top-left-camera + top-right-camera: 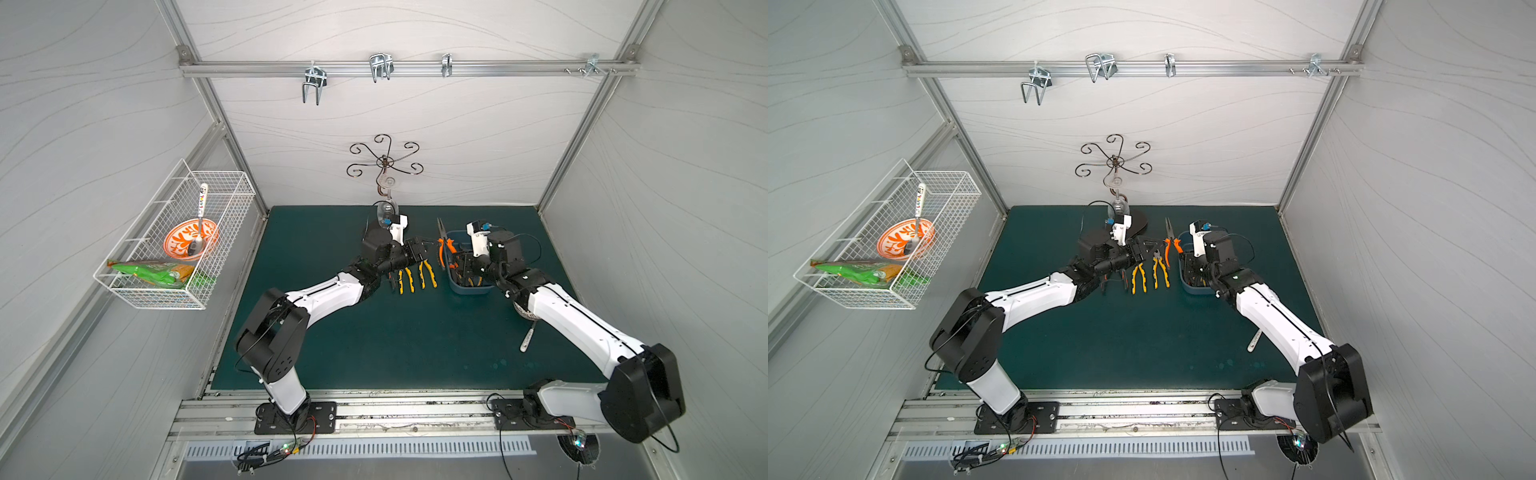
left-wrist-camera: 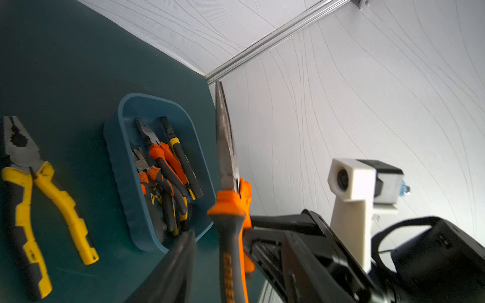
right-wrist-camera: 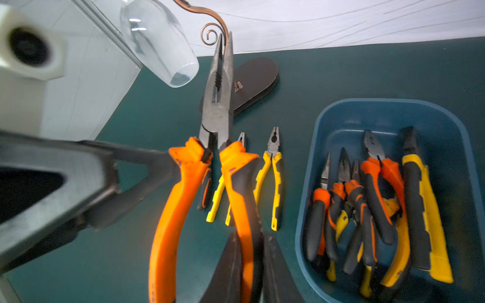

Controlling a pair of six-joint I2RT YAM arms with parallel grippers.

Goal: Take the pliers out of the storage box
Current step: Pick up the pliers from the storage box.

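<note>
Nearest on the green mat (image 1: 374,345), 2 yellow-handled pliers (image 1: 428,275) lie side by side, already out. A darker third pair (image 1: 1113,279) sits beside them, half under the left arm and hard to read. Just beyond, the orange long-nose pliers (image 3: 217,110) are held up over the mat beside the storage box (image 3: 330,123). The right gripper (image 3: 249,244) is clamped on 1 handle, while the left gripper (image 1: 1147,246) stands part-open astride the other, a fingertip (image 3: 147,158) at the orange grip; whether it presses is unclear. I judge the job under half done: roughly 6 pliers lie piled in the box, overlapping too much to count surely. Farthest back, a hanging wine glass (image 3: 160,44) is blurred.
</note>
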